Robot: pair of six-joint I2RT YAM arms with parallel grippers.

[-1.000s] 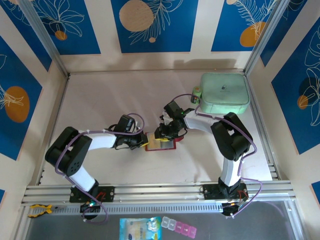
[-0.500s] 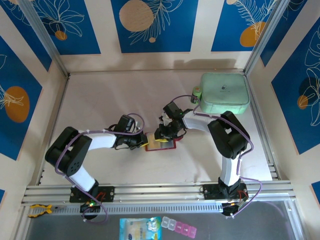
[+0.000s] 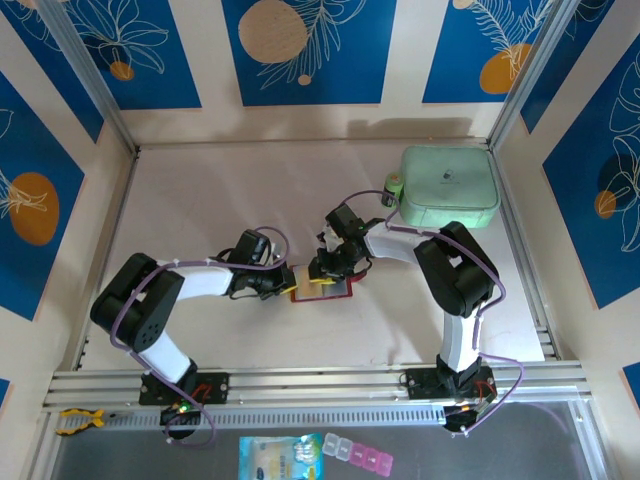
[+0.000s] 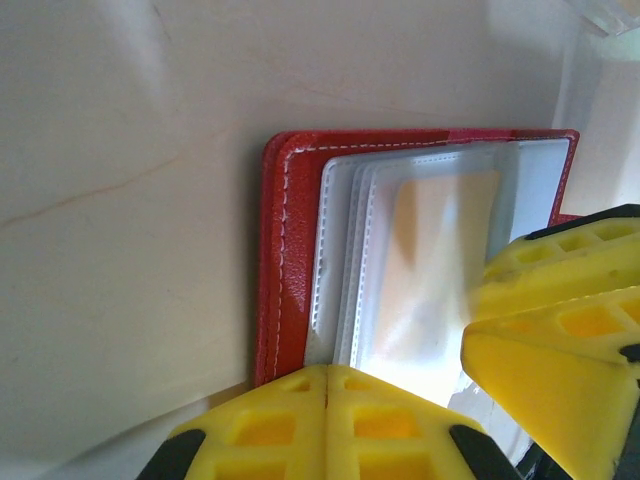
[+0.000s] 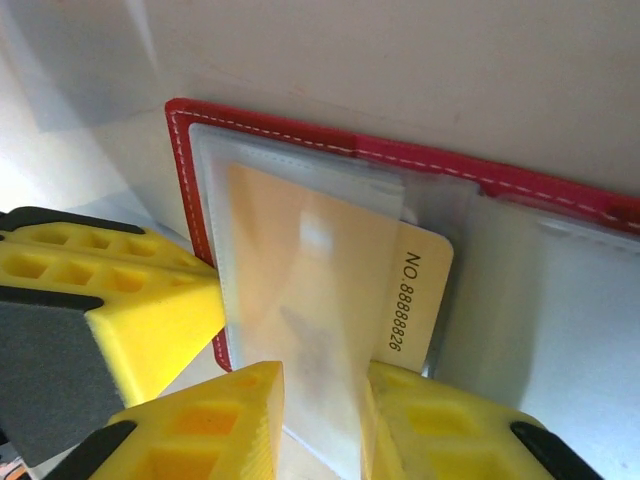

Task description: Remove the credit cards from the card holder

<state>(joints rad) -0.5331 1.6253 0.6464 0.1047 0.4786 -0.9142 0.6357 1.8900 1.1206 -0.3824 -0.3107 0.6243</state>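
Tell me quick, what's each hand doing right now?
Left hand: closed, at the card holder's edge; grip cannot be told.
Right hand: straddling the credit card; part open.

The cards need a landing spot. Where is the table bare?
Bare table: far left, between back wall and left arm, and the near strip between the arm bases. Crowded: the middle, where left gripper and right gripper meet at the card holder; mint green case fills the far right corner.

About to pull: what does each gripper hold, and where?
Left gripper, shut, holds nothing. Right gripper straddles the near end of the clear plastic pocket carrying the tan-gold card; not clamped.
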